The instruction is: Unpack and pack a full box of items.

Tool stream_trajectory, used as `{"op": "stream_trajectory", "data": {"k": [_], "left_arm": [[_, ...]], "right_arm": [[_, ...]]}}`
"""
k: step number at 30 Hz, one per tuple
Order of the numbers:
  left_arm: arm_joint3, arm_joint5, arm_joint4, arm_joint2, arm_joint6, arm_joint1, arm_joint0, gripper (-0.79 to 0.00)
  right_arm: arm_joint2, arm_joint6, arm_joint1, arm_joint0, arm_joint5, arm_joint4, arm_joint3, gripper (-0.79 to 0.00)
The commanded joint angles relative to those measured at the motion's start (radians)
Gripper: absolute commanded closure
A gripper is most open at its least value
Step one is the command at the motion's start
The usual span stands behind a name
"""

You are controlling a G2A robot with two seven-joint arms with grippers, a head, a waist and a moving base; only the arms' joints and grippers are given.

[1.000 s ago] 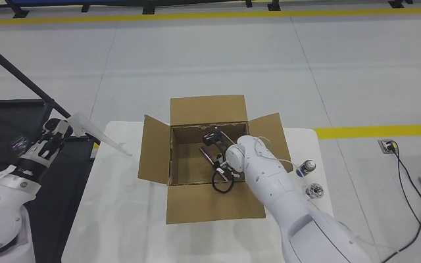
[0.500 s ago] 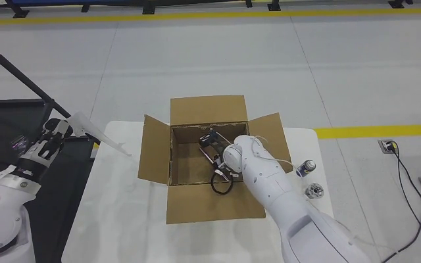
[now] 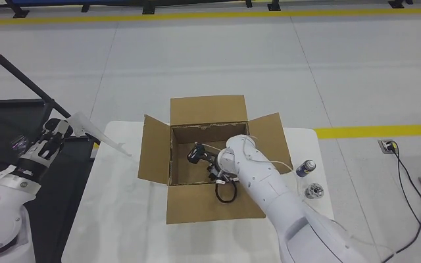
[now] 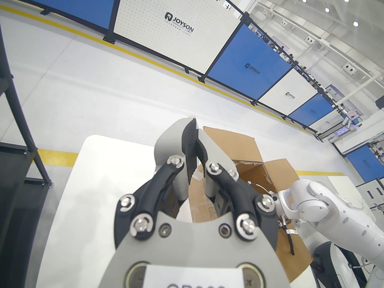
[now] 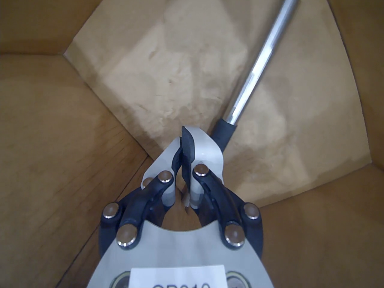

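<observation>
R gripper (image 5: 187, 134), jaws together on nothing after swinging across the box (image 5: 45, 106) in the past sec, now has the rod (image 5: 261, 58) just beside its tips, ungrasped, so unpacking isn't done; L gripper (image 4: 195, 134), likewise closed empty, idles well away.

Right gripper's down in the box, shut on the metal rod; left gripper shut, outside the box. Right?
Not quite. The right gripper is shut, but on nothing: in the right wrist view its jaws meet empty, and the metal rod lies beside it on the floor of the box. The left gripper is shut outside the box.
</observation>
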Motion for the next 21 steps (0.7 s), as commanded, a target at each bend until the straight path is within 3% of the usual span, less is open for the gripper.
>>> {"op": "stream_trajectory", "data": {"k": [1,21], "left_arm": [[0.000,0.000,0.000,0.000,0.000,0.000,0.000,0.000],[0.000,0.000,0.000,0.000,0.000,0.000,0.000,0.000]], "right_arm": [[-0.007,-0.009,0.000,-0.005,-0.021,-0.013,-0.014,0.000],[-0.046,-0.013,-0.005,-0.069,-0.073,-0.063,-0.216,0.000]]}}
